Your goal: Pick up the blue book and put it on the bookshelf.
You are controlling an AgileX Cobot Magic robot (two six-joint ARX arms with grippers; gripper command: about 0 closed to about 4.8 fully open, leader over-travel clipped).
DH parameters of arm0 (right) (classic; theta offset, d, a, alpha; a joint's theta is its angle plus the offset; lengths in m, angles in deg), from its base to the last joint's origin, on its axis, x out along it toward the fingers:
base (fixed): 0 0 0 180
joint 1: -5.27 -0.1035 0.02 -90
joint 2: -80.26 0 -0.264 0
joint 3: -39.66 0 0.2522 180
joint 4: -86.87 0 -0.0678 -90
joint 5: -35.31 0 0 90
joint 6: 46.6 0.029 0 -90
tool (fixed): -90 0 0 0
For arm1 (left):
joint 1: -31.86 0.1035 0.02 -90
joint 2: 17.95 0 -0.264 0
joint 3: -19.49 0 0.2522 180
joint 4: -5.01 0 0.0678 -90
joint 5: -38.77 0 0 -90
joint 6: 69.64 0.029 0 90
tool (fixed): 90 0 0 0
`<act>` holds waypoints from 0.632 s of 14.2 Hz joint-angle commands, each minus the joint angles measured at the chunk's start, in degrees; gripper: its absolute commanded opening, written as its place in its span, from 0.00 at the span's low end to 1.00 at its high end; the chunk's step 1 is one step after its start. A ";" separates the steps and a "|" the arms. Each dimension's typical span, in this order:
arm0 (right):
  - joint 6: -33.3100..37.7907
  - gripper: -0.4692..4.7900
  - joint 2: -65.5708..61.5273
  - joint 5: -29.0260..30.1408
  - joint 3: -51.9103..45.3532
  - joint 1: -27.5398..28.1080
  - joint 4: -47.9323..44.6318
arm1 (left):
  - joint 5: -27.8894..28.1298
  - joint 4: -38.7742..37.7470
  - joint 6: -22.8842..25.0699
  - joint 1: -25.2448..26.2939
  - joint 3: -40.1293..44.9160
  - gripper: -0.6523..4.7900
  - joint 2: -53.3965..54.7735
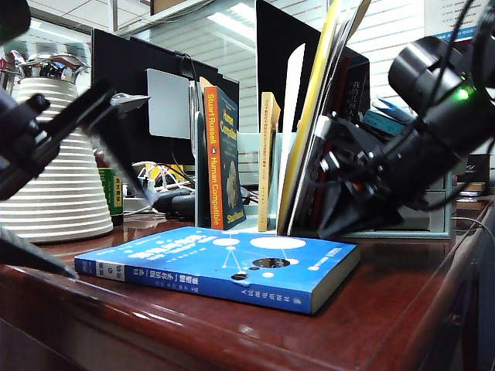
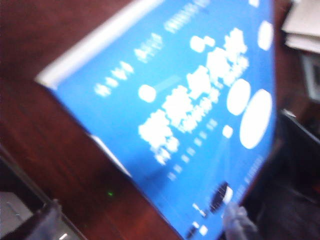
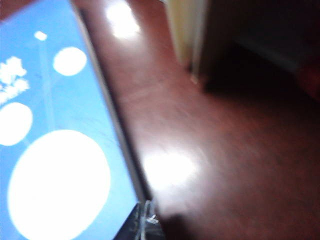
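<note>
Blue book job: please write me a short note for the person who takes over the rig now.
Left gripper: above the table's left side, jaws apart, holding nothing.
Right gripper: low by the book's edge; shut, holding nothing.
Blue book: flat on the table, in front of the bookshelf.
Done: nothing visible.
Left: grasp the book, lift it, slot it into the bookshelf.

Surface [image 1: 402, 309]: dark reddish wood, polished, mirror-glossy with light glare. Blue book [image 1: 232, 267]: paper, cover smooth with slight sheen. Bookshelf [image 1: 421, 224]: pale matt plastic. Left pincer [image 1: 116, 104], right pincer [image 1: 340, 197]: black, matt
</note>
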 commanded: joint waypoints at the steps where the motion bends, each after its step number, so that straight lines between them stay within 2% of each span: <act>1: -1.77 0.09 0.15 1.18 2.23 -0.17 4.92 | 0.28 1.66 0.20 -0.04 -0.11 1.00 2.69; 3: -3.89 0.09 0.11 0.35 2.23 -0.17 6.01 | 0.28 5.51 0.24 -0.04 -0.11 1.00 5.70; 5: -3.91 0.09 0.09 -5.73 2.23 -0.15 5.29 | 0.09 7.23 0.17 -0.04 -0.11 1.00 7.54; 6: -3.93 0.09 0.04 -6.71 2.23 -0.13 5.49 | -1.88 8.07 -0.13 -0.04 -0.13 0.97 7.61; 9: -3.93 0.09 0.07 -6.54 2.23 -0.15 5.70 | -7.61 11.23 -0.22 -0.04 -0.17 0.97 7.50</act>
